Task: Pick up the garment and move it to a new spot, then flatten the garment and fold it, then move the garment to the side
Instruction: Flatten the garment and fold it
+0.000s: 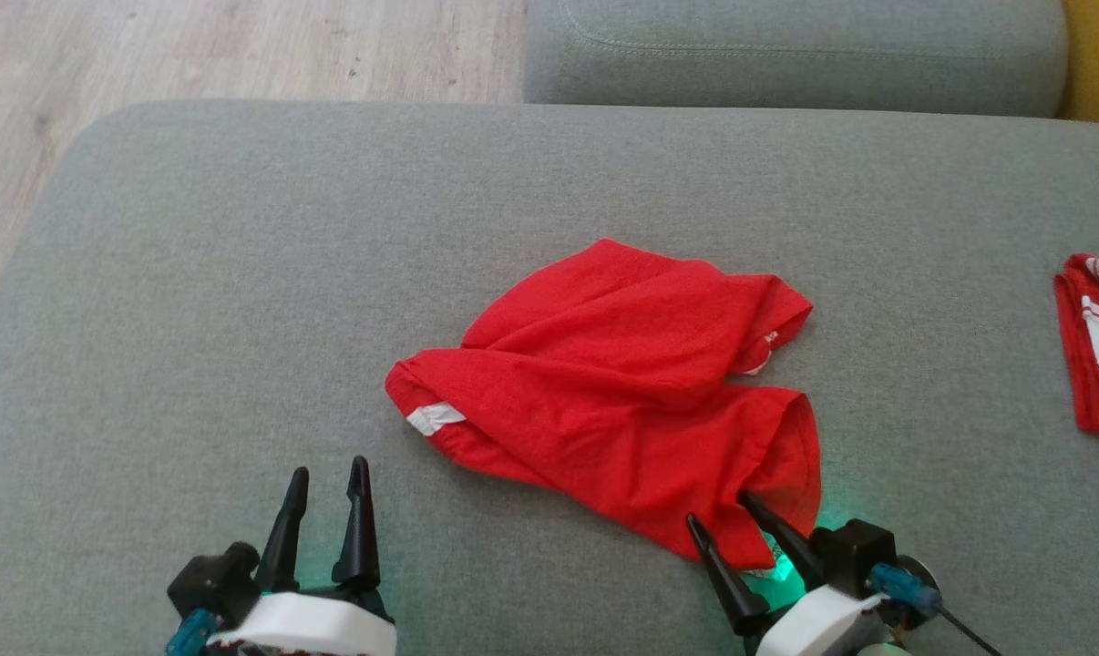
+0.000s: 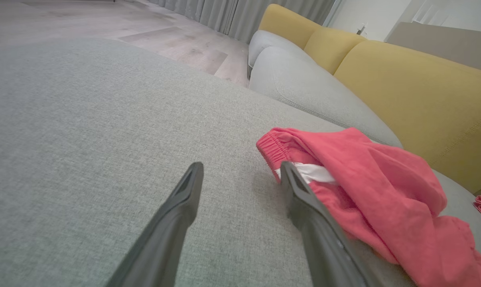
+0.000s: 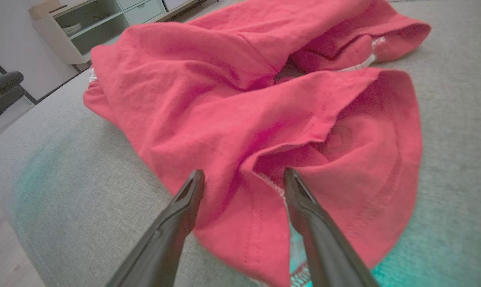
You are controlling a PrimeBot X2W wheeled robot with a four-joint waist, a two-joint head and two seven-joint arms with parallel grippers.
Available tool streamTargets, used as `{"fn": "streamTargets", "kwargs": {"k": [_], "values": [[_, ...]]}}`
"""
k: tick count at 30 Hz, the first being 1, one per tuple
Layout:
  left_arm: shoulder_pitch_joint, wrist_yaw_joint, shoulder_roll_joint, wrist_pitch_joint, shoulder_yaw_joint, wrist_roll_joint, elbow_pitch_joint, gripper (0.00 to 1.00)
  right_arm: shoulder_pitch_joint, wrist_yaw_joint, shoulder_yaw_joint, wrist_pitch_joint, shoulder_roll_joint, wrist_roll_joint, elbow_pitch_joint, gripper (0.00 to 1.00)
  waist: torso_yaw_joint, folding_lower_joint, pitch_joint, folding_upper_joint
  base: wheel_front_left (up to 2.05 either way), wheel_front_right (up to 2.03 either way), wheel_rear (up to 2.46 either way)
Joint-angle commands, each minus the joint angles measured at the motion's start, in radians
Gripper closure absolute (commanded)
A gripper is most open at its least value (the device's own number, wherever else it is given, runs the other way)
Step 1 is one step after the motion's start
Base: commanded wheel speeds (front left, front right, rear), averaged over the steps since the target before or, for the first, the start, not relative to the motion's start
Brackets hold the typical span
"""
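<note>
Grey seat cushion (image 1: 194,319) carrying the work, seen from the head camera. The red garment (image 1: 622,383), a pair of shorts, lies crumpled about the middle of the cushion. It is well clear of the far edge and of the rounded far-left corner. Its long axis runs across the cushion from left to right. The elastic waistband (image 2: 270,145) with a white side stripe meeting it forms the left end, and the two leg openings form the right end. A second garment (image 1: 1092,364), red with white trim, lies well apart towards the cushion's right side.

The right gripper (image 1: 720,508) is the nearer tool. Its jaws stand apart and clasp nothing, though its fingers already reach the near-right corner of the garment. In the right wrist view they straddle the leg hem (image 3: 324,137), with a fold of cloth lying between them. The left gripper (image 1: 329,466) is likewise released and empty. It is over bare cushion, nearer the front edge than the waistband and to its left, and in the left wrist view the stripe lies just beside one fingertip.

The garment therefore lies ahead of both tools, with one end before each arm: the leg end at the right gripper and the waist end just beyond the left. Judged from this, the lift turns on the right gripper pinching the hem it straddles. The left would need a short reach forward and to its right to meet the waistband.
</note>
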Motion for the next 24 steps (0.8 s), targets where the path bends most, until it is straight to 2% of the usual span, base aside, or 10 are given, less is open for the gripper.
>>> {"fn": "streamTargets", "kwargs": {"k": [1, 2, 3, 5, 6, 7, 14, 19, 24], "values": [[-0.018, -0.002, 0.000, -0.005, 0.021, -0.007, -0.030, 0.00, -0.034, 0.007, 0.025, -0.003, -0.004, 0.011, -0.011, 0.00, 0.006, 0.0000, 0.004, 0.0000, 0.00, 0.00, 0.00], [-0.018, -0.002, 0.000, -0.005, 0.020, -0.009, -0.029, 0.00, -0.036, 0.007, 0.027, -0.004, -0.005, 0.013, -0.008, 0.01, 0.008, 0.0000, 0.005, 0.0000, 0.00, 0.00, 0.00], [-0.017, -0.002, 0.000, -0.005, 0.020, -0.010, -0.028, 0.00, -0.038, 0.007, 0.028, -0.005, -0.006, 0.015, -0.005, 0.14, 0.009, 0.0000, 0.006, 0.0000, 0.00, 0.00, 0.00], [-0.015, -0.001, 0.000, -0.005, 0.021, -0.012, -0.026, 0.00, -0.039, 0.007, 0.026, -0.006, -0.009, 0.018, 0.002, 0.58, 0.011, 0.0000, 0.007, 0.0000, 0.00, 0.00, 0.00], [-0.013, -0.001, 0.000, -0.005, 0.021, -0.012, -0.026, 0.00, -0.039, 0.007, 0.025, -0.007, -0.009, 0.020, 0.004, 0.91, 0.011, 0.0000, 0.006, 0.0000, 0.00, 0.00, 0.00], [-0.012, -0.001, 0.000, -0.005, 0.020, -0.012, -0.026, 0.00, -0.039, 0.007, 0.023, -0.008, -0.008, 0.024, 0.003, 1.00, 0.011, 0.0000, 0.006, 0.0000, 0.00, 0.00, 0.00], [-0.007, 0.000, 0.000, -0.005, 0.015, -0.012, -0.036, 0.00, -0.036, 0.007, -0.016, -0.014, -0.012, 0.041, -0.054, 1.00, 0.008, 0.0000, 0.007, 0.0000, 0.00, 0.00, 0.00], [-0.002, 0.000, 0.000, -0.005, 0.007, -0.017, -0.039, 0.00, -0.028, 0.007, -0.082, -0.015, -0.019, 0.078, -0.148, 1.00, 0.001, 0.0000, 0.006, 0.0000, 0.00, 0.00, 0.00], [-0.008, 0.001, 0.000, -0.005, -0.006, -0.019, -0.041, 0.00, -0.094, 0.007, -0.159, 0.005, -0.023, 0.113, -0.180, 1.00, 0.005, 0.0000, 0.022, 0.0000, 0.00, 0.00, 0.00]]}}
